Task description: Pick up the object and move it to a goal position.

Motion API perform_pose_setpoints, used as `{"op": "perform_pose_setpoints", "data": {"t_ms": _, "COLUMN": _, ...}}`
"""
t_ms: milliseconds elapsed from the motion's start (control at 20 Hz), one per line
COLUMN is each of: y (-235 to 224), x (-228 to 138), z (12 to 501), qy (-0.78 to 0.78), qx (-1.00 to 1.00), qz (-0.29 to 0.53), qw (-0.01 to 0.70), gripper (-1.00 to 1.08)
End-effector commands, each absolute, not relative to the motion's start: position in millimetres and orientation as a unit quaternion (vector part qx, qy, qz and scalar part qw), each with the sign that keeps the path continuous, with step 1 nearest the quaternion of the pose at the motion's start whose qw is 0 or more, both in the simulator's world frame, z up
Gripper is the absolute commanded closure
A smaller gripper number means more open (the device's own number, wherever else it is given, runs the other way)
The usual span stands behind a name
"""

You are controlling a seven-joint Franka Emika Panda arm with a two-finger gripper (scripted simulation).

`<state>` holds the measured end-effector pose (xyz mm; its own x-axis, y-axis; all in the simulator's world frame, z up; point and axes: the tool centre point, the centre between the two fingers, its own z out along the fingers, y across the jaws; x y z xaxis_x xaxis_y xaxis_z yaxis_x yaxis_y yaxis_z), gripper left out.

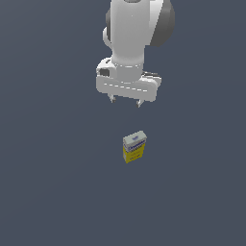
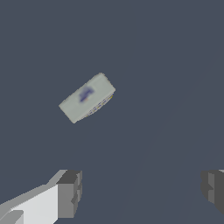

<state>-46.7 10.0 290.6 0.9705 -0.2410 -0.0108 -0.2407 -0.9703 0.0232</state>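
Approach is what I am working on: pincer (image 1: pixel 126 102) is hanging spread wide and holding nothing, well above the carton (image 1: pixel 134 147), which is standing upright on the counter (image 1: pixel 53 192) toward 6 o'clock of the fingertips in the exterior view. I am judging it best to centre first, turn the wrist so the fingers (image 2: pixel 68 194) are facing the carton's narrow sides, then descend straight. I am counting one carton, one pincer, two fingers.
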Motion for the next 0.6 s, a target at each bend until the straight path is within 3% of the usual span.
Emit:
{"op": "perform_pose_setpoints", "data": {"t_ms": 0, "y": 13, "x": -40, "z": 285, "qy": -0.152, "qx": 0.988, "qz": -0.006, "qw": 0.010, "gripper": -0.92}}
{"op": "perform_pose_setpoints", "data": {"t_ms": 550, "y": 25, "x": -12, "z": 261, "qy": -0.285, "qx": 0.959, "qz": -0.003, "qw": 0.006, "gripper": -0.92}}
